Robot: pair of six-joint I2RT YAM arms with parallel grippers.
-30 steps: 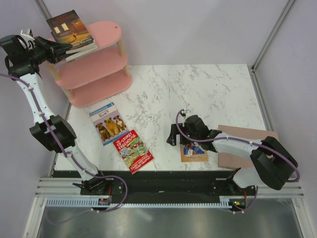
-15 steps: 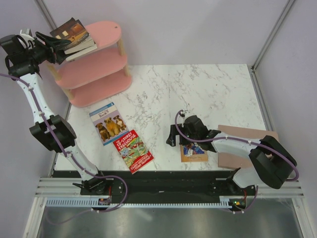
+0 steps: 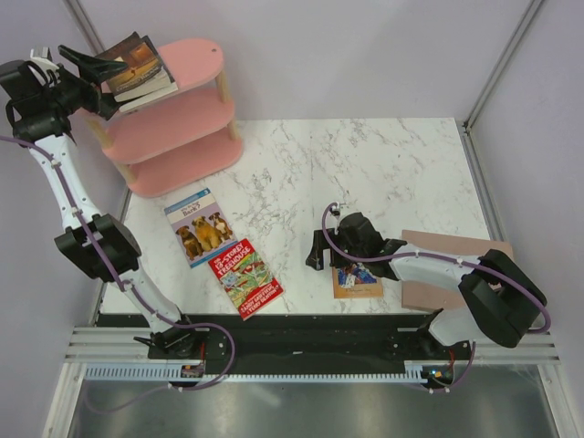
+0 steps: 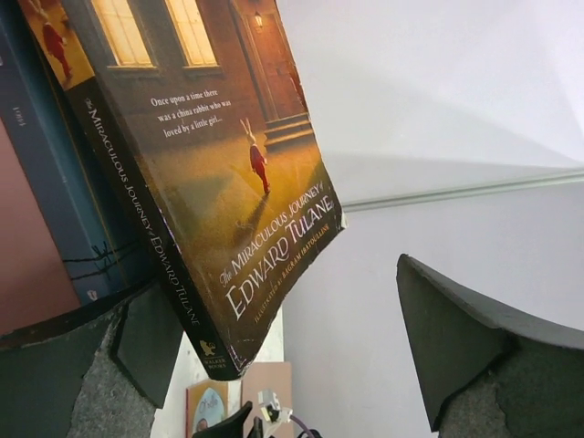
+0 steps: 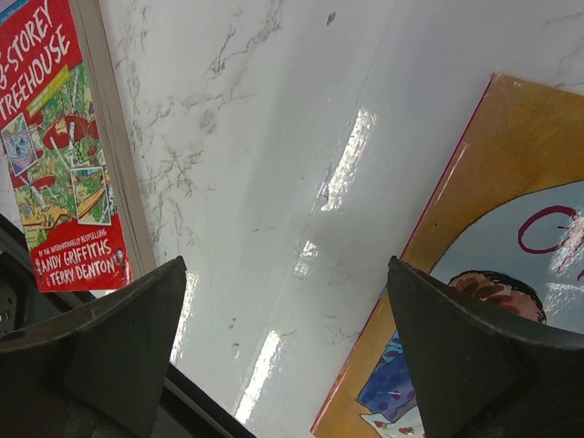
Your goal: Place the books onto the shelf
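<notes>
**Left gripper (image 3: 108,84) has let go; dark brown book (image 3: 139,64) turned on top tier**

Upper left, the shelf (image 3: 173,119) carries it, skewed atop the dark blue book (image 3: 153,92). Thin, light, bendy and slick, such paperbacks probably want pinching at a spine edge. Lower centre, the right gripper (image 5: 285,301) hovers agape, empty, over the orange-tan book (image 3: 358,283).

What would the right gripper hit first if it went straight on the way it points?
Most likely the bare table, seen between the open fingers of the right gripper. One finger hangs over the edge of the orange book, so it might touch that first; depth is unclear.
</notes>
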